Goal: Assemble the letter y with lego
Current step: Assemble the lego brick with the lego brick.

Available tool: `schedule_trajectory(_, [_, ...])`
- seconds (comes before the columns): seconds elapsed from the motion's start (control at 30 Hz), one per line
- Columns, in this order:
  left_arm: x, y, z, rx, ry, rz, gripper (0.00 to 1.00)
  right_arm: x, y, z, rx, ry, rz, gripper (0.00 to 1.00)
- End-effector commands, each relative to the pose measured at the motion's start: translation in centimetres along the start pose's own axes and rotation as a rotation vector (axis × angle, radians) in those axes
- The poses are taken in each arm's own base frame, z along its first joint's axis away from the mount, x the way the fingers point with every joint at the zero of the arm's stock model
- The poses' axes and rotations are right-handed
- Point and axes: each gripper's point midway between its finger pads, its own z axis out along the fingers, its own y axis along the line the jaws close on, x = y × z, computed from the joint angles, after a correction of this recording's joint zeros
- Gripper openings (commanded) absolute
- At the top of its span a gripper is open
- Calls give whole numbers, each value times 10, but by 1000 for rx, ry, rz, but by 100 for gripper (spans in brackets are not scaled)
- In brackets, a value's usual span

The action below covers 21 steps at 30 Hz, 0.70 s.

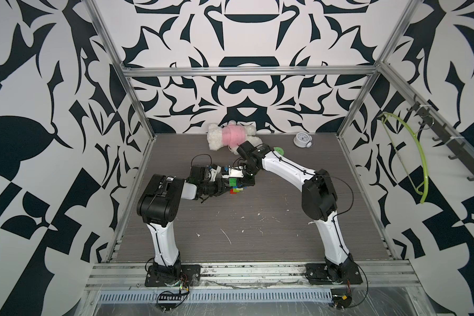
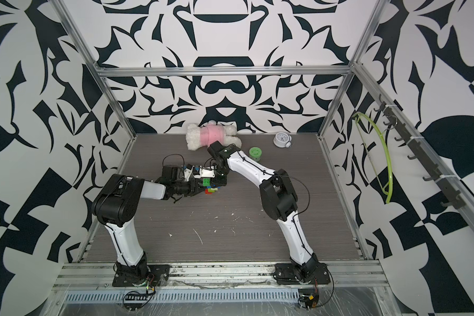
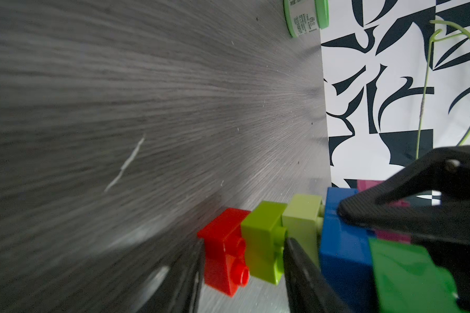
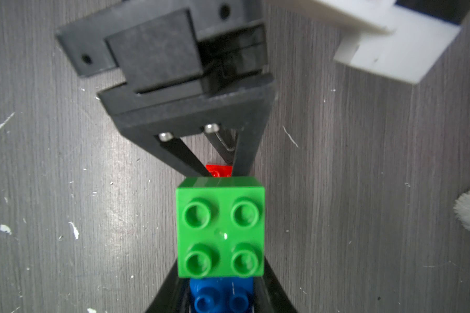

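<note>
The lego bricks are joined into the letter y (image 1: 236, 187), held just above the table's middle in both top views. In the left wrist view the stem runs red (image 3: 225, 252), lime (image 3: 266, 238), pale yellow-green (image 3: 301, 216) into the blue bar (image 3: 342, 244), which carries the green (image 3: 407, 276) and pink (image 3: 391, 235) arms. My left gripper (image 3: 242, 271) is shut on the red and lime end. My right gripper (image 4: 220, 298) is shut on the blue bar (image 4: 220, 295), under the green brick (image 4: 219, 226). The pink arm is hidden in the right wrist view.
A pink-and-white plush toy (image 1: 233, 135) lies at the back wall, with a small alarm clock (image 1: 301, 140) to its right. The green-lidded jar (image 2: 255, 152) stands behind my right arm. A lime hanger (image 1: 411, 158) hangs on the right wall rail.
</note>
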Motion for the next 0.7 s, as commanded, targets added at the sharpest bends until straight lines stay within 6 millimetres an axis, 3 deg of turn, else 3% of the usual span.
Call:
schedule_trajectory(0.0, [71, 82, 0, -290, 137, -254, 51, -18, 4, -32, 19, -55, -7, 21])
schedule_trajectory(0.47, [70, 81, 0, -288, 135, -250, 51, -10, 3, -30, 30, -20, -8, 21])
schedule_trajectory(0.67, [70, 81, 0, -290, 136, -252, 51, 13, 3, -12, 32, 73, 2, 21])
